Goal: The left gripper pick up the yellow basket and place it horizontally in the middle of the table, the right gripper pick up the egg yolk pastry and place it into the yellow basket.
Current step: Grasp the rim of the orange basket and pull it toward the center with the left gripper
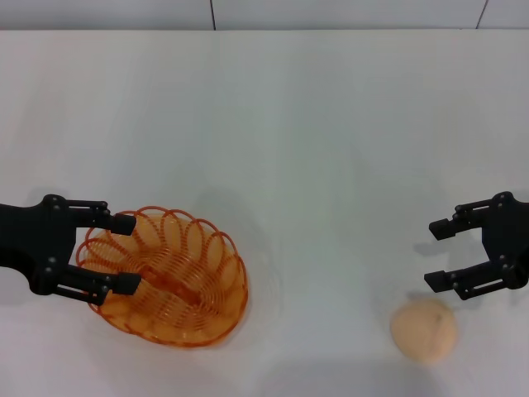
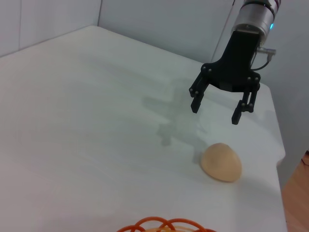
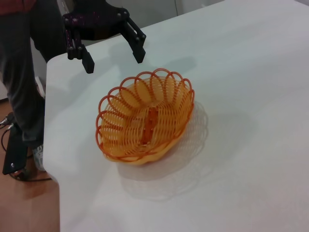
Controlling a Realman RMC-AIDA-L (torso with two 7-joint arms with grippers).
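Observation:
The yellow basket [image 1: 178, 285] stands upright on the white table [image 1: 289, 124] at the front left. It also shows in the right wrist view [image 3: 145, 118], and its rim [image 2: 164, 224] in the left wrist view. My left gripper [image 1: 126, 253] is open and empty, with its fingers over the basket's left rim; in the right wrist view the left gripper [image 3: 114, 60] hovers a little above the rim. The egg yolk pastry [image 1: 423, 329] lies at the front right and shows in the left wrist view [image 2: 221, 162]. My right gripper [image 1: 436, 255] is open and empty, above and just behind the pastry, as the left wrist view [image 2: 215, 113] also shows.
The table's right edge [image 2: 278, 145] runs close to the pastry. The table's left edge [image 3: 50, 145] lies near the basket, with a person's legs [image 3: 24, 72] and cables on the floor beyond it. A grey wall [image 1: 331, 12] runs behind the table.

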